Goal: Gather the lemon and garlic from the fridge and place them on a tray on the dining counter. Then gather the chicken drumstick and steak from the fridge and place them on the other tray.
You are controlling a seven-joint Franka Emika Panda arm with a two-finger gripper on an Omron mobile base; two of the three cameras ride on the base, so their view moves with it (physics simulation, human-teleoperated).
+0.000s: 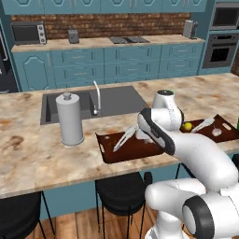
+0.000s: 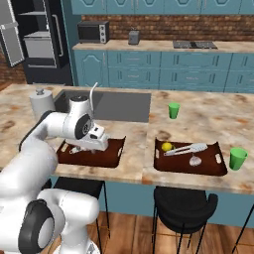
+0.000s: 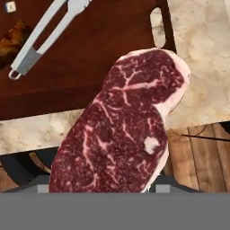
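The steak (image 3: pixel 121 126), dark red with pale marbling, hangs close under the hand and hides the fingertips. My gripper (image 2: pixel 95 142) is shut on it, over the near right corner of the left dark brown tray (image 3: pixel 90 58), partly past its rim above the dining counter (image 3: pixel 197 54). A brownish chicken drumstick (image 3: pixel 10 39) lies at the tray's far corner beside grey tongs (image 3: pixel 45 33). The right tray (image 2: pixel 171 162) holds the lemon (image 2: pixel 166 147) and the garlic (image 2: pixel 194 160). The fridge (image 2: pixel 39 44) stands at the back left with its door open.
A paper towel roll (image 1: pixel 70 119) stands left of the tray, beside the grey sink (image 1: pixel 116 100) and its tap. Two green cups (image 2: pixel 173 110) (image 2: pixel 237 158) stand near the right tray, which also holds tongs (image 2: pixel 186 149). Black stools (image 2: pixel 181 203) stand below the counter's front edge.
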